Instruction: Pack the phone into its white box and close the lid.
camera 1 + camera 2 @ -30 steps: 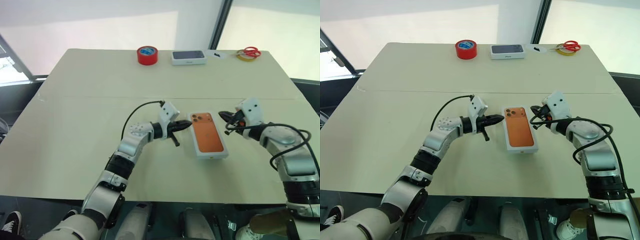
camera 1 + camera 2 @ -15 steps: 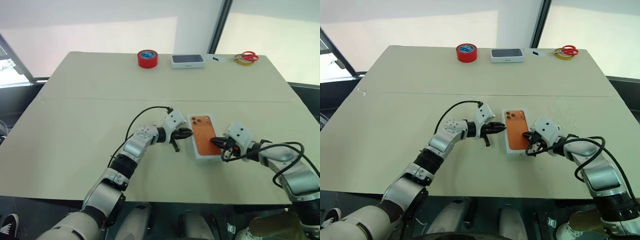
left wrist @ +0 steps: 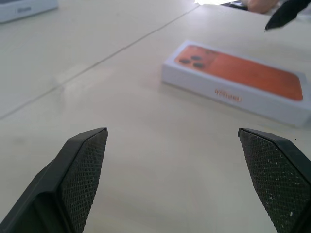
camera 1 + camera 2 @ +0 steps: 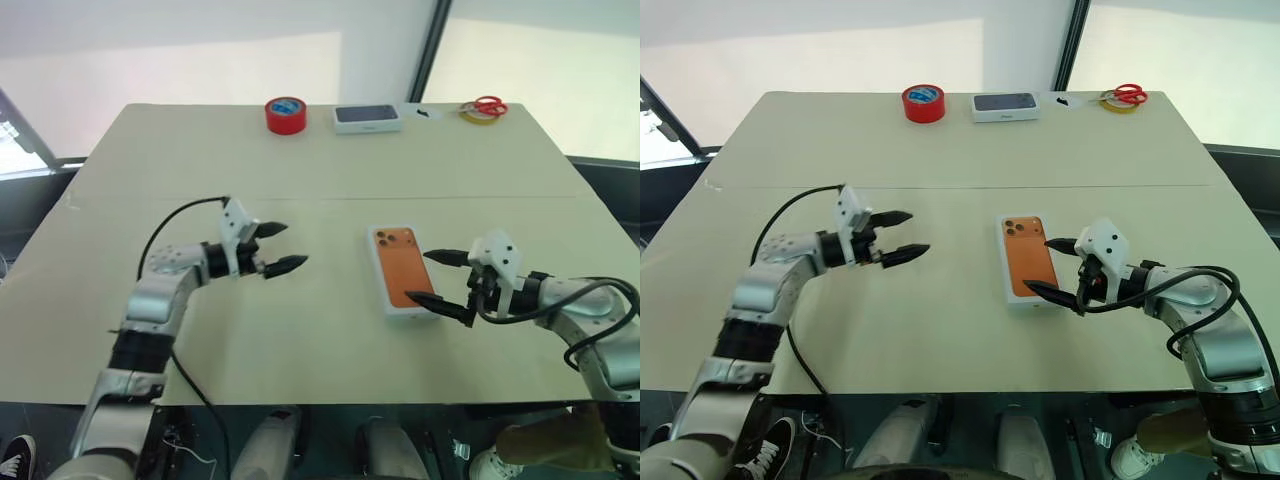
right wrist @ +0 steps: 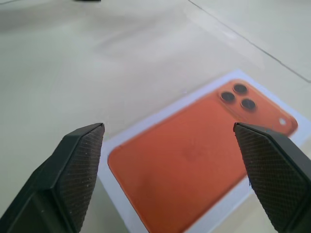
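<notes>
On the pale counter [image 4: 200,150] in front of me lies a closed white box [image 4: 400,270] with an orange phone pictured on its top, three dark lenses at the far corner. My right pincer [image 4: 441,278] hovers just beside the box's right edge, its two black fingers spread wide and holding nothing. My left pincer [image 4: 280,248] hangs well apart to the left of the box, fingers likewise spread and empty, pointing toward it. Along the counter's far edge sit a red tape roll [image 4: 285,113], a second closed white box with a dark top [image 4: 367,117], and red-handled scissors [image 4: 490,104] beside a yellow tape roll [image 4: 472,113].
</notes>
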